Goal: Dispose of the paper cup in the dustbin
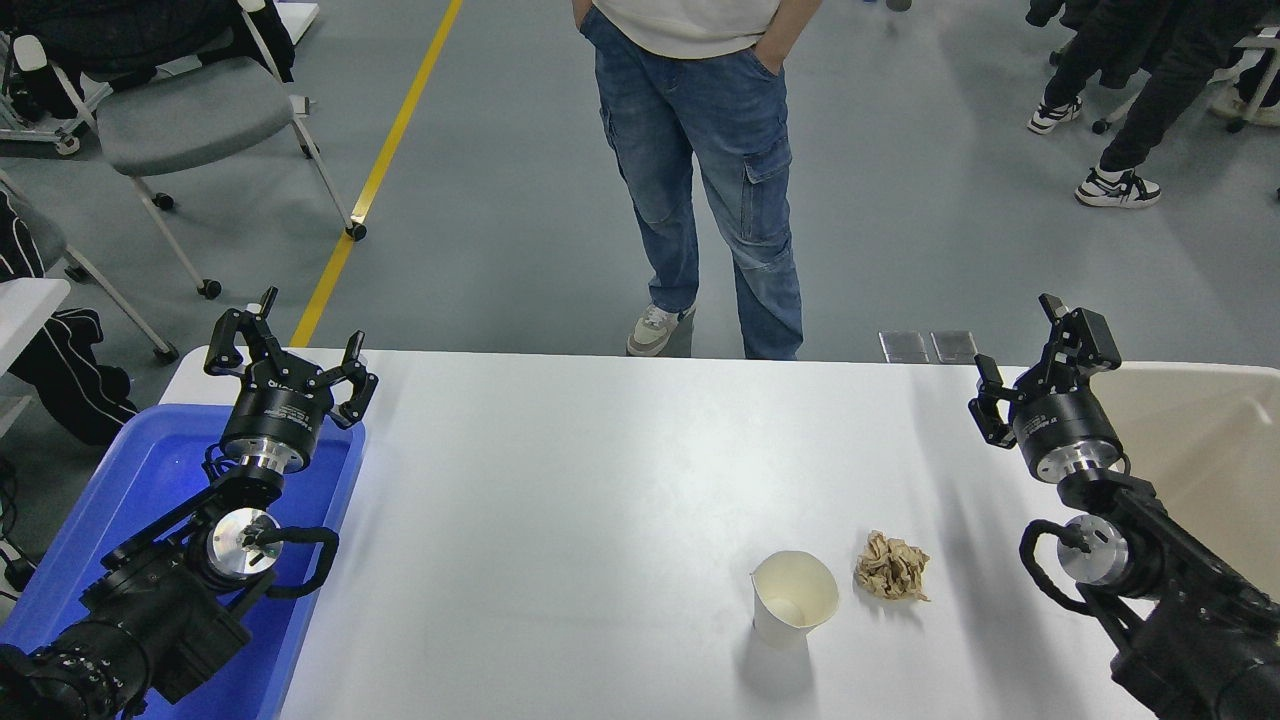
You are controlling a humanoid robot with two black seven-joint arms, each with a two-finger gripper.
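Observation:
The paper cup [792, 598] stands upright on the white table [560, 500], near the front and right of the middle; it is white with a cream inside and a slightly squashed rim. The beige dustbin [1215, 440] sits at the table's right edge, partly hidden behind my right arm. My right gripper [1020, 365] is open and empty, held above the table's far right beside the dustbin, well away from the cup. My left gripper [290, 350] is open and empty, parked over the blue tray at the left.
A crumpled tan paper ball [891, 567] lies just right of the cup. A blue plastic tray [150, 480] sits under the left arm. A person in jeans [715, 160] stands at the table's far side. Chairs and other people stand on the floor behind.

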